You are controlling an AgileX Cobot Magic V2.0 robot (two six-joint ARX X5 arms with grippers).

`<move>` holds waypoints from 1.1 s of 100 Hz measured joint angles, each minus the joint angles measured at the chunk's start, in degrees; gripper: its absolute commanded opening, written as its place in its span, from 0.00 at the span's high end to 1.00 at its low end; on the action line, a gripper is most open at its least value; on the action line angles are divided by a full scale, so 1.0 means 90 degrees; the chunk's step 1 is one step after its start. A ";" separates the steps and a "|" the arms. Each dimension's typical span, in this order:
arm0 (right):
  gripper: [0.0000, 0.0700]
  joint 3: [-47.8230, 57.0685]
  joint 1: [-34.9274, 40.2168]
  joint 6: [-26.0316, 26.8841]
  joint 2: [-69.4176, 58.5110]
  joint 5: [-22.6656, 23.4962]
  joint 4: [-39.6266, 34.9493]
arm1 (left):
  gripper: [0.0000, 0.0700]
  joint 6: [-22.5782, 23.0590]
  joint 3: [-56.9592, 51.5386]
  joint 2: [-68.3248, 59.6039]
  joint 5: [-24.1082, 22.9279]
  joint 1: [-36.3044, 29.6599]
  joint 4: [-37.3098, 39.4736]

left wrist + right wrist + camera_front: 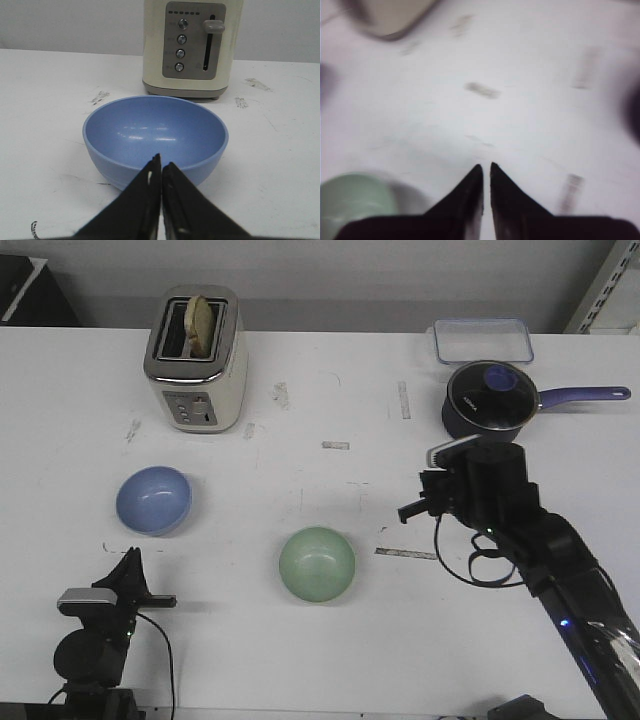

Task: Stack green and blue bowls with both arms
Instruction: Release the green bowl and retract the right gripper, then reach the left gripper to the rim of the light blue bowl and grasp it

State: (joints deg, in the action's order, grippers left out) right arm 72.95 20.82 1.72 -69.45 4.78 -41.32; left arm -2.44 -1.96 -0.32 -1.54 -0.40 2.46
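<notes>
The periwinkle blue bowl (153,500) sits upright on the white table at the left, in front of the toaster. It fills the middle of the left wrist view (155,137). The pale mint green bowl (316,563) sits upright near the table's middle front. A blurred part of it shows in the right wrist view (352,205). My left gripper (130,562) is shut and empty, low at the front left, just short of the blue bowl (161,165). My right gripper (408,510) is shut and empty, raised to the right of the green bowl (486,167).
A cream toaster (195,358) with bread in it stands at the back left. A dark lidded saucepan (490,398) with a purple handle and a clear container (482,340) are at the back right. Bare table lies between the two bowls.
</notes>
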 measured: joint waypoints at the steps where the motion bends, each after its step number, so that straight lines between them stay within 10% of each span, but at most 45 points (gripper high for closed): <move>1: 0.99 0.0000 -0.0044 -0.0010 0.0044 -0.0041 -0.0036 | 1.00 0.0000 0.0000 0.0000 0.0000 0.0000 0.0002; 52: 0.99 -0.3665 -0.1537 -0.0306 0.2858 -0.0384 0.1817 | 0.99 0.0000 -0.0653 -0.0219 -0.0170 0.0002 0.0527; 76: 0.99 -0.4401 -0.1576 -0.0333 0.3342 -0.0384 0.2052 | 0.78 0.0002 -0.3118 -0.1683 -0.0172 0.0000 -0.0865; 91: 0.99 -0.4398 -0.1576 -0.0333 0.3344 -0.0372 0.2103 | 0.41 0.0000 -0.4903 -0.3067 -0.0172 0.0002 -0.1700; 110: 0.99 -0.4398 -0.1576 -0.0335 0.3344 -0.0372 0.2239 | 0.28 -0.0012 -0.6725 -0.4884 -0.0172 0.0078 -0.2722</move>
State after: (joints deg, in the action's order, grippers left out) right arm 33.36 6.63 -1.30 -39.35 1.43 -21.17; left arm -2.55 -62.48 -44.27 -3.09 0.30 -22.04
